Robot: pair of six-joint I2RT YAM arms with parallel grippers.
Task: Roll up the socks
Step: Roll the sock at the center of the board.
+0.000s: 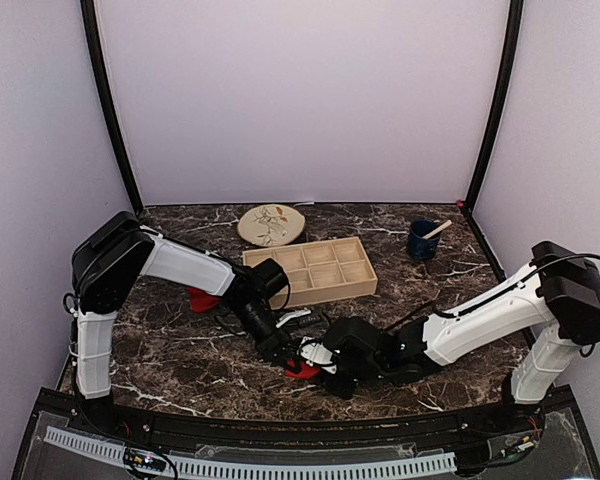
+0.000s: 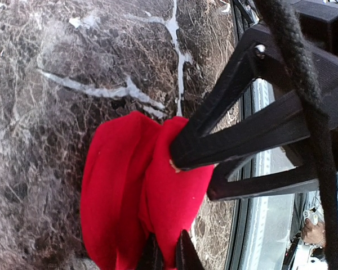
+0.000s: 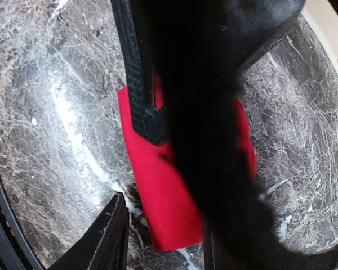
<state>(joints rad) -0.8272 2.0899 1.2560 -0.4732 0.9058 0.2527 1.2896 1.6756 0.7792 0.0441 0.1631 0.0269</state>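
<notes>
At the near centre of the dark marble table [image 1: 170, 360], a bright red fabric sock [image 2: 118, 185] is pinched by the closed left gripper [image 2: 168, 256]; the right gripper [image 3: 163, 222] is partly open, empty.

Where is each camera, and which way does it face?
Top external: above, behind the robot, looking down at the dark marble table; both arms show.
Left wrist: on the left arm, facing the red fabric sock pinched by the left end effector.
Right wrist: on the right arm, facing down; the open right end effector straddles that sock.
Shared: the sock.
</notes>
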